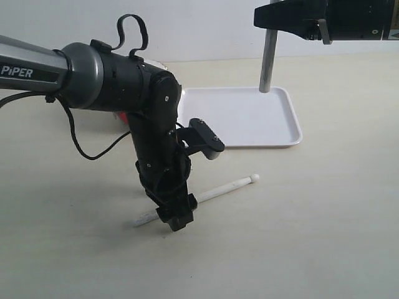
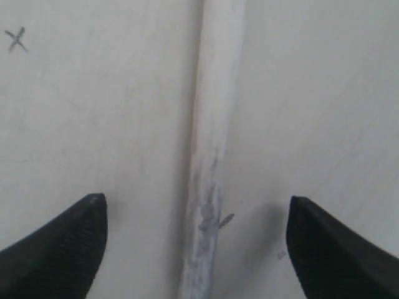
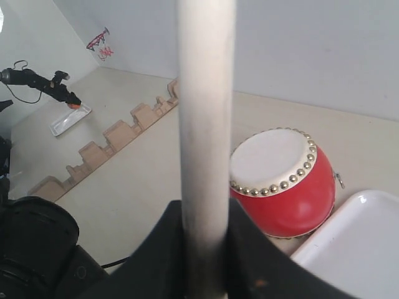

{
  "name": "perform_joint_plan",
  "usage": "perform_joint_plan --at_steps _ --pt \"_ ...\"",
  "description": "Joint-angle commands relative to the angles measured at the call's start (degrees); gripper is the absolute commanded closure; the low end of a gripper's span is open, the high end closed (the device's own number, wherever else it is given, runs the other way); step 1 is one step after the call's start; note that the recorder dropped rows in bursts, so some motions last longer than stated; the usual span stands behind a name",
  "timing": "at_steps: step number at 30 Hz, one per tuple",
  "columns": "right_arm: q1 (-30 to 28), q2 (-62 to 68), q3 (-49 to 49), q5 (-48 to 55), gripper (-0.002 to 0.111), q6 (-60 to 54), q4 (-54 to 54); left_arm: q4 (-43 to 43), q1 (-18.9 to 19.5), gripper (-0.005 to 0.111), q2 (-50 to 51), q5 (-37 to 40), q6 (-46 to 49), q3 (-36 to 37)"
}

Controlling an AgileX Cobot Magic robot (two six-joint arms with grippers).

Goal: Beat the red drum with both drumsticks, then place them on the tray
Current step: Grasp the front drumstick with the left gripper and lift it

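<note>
One pale drumstick (image 1: 221,189) lies on the table in front of the white tray (image 1: 274,134). My left gripper (image 1: 177,218) is lowered over its handle end, open. In the left wrist view the drumstick (image 2: 212,156) runs between the two fingertips, untouched, with the left gripper (image 2: 196,200) astride it. My right gripper (image 1: 312,25) is high at the back right, shut on the second drumstick (image 1: 268,62), which hangs over the tray's far edge. In the right wrist view the right gripper (image 3: 206,218) clamps that drumstick (image 3: 206,112), with the red drum (image 3: 280,180) and the tray (image 3: 355,249) below. The left arm hides most of the red drum (image 1: 123,118) in the exterior view.
The left arm (image 1: 93,75) and its black cable (image 1: 81,146) stretch across the table's left half. A pencilled X mark (image 2: 17,39) is on the table. Notched wooden blocks (image 3: 112,137) run along the far side, and a small white dish (image 3: 68,118) lies beyond them.
</note>
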Motion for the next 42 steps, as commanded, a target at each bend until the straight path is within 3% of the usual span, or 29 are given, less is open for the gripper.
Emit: perform_joint_plan --at_steps 1,14,17,24,30,42 --pt "-0.13 -0.46 -0.44 -0.59 0.108 -0.51 1.03 0.04 -0.15 0.031 0.3 0.61 0.03 0.14" --pt "-0.13 -0.46 -0.44 -0.59 0.108 -0.51 1.03 0.04 -0.15 0.035 2.55 1.25 -0.2 0.14" --pt "-0.13 -0.46 -0.44 -0.59 0.108 -0.51 1.03 0.04 -0.15 0.051 2.55 1.25 -0.3 0.14" --pt "-0.13 -0.46 -0.44 -0.59 0.108 -0.51 1.03 0.04 -0.15 0.107 2.55 1.25 -0.62 0.14" --pt "-0.13 -0.46 -0.44 -0.59 0.108 -0.51 1.03 0.15 -0.15 0.107 -0.6 1.13 -0.62 0.14" --pt "-0.13 -0.46 -0.44 -0.48 0.108 -0.51 0.55 2.53 1.69 0.107 -17.72 -1.68 -1.97 0.14"
